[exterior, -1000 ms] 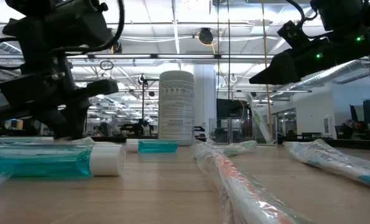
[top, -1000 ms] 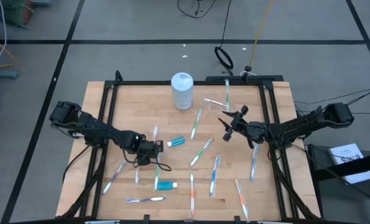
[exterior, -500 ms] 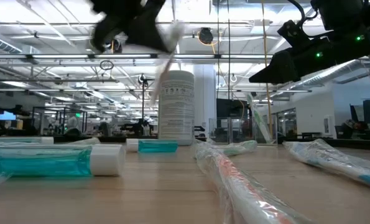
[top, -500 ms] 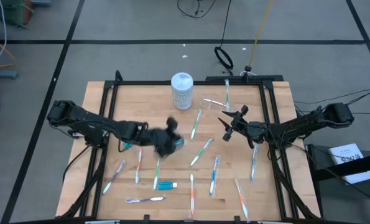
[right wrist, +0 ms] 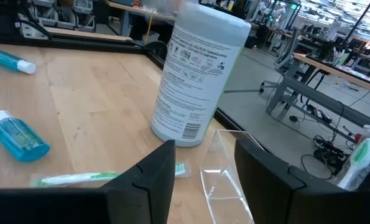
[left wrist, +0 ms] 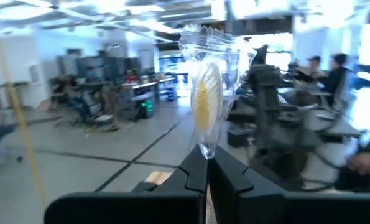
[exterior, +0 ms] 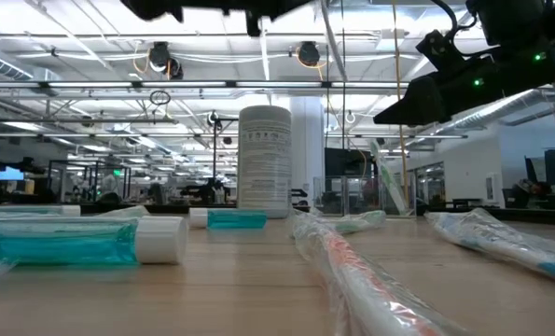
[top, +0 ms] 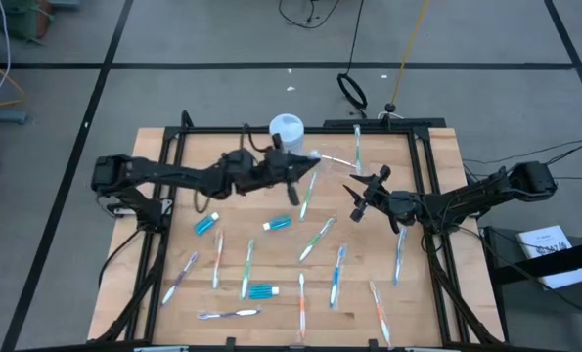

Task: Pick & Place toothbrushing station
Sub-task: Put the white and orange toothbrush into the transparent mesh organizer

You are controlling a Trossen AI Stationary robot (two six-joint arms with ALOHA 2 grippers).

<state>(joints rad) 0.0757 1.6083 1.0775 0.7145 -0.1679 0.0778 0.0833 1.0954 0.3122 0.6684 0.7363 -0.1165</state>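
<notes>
My left gripper (top: 295,168) is high over the table's far middle, beside the white canister (top: 287,142), and is shut on a clear-wrapped toothbrush (top: 313,154) with a yellow bristle head (left wrist: 206,99). The clear cup (top: 335,161) lies just right of it and also shows in the right wrist view (right wrist: 225,180). My right gripper (top: 354,200) is open and empty, a little nearer than the cup, fingers toward it (right wrist: 203,152). Several wrapped toothbrushes, such as a green one (top: 318,238) and an orange one (top: 301,303), and blue tubes (top: 278,223) lie flat on the table. My left gripper pinches the wrapped toothbrush between its two shut fingers, on the wrapper just below the bristle head (left wrist: 204,148). The head end sticks out beyond the fingertips. The toothbrush is lifted clear of the table; its other end is hidden behind the gripper.
Black frame rails (top: 173,166) run along the table's left, right and far edges. Another toothbrush (top: 357,147) stands upright by the far rail, at the right end of the cup. Two more tubes (top: 204,223) (top: 262,290) lie left of the middle.
My left gripper has risen from the table's near left and swung fast toward the far edge and right, up beside the canister, carrying the wrapped toothbrush clear of the table. The blue tube and toothbrushes it covered now show. My right gripper has kept still.
</notes>
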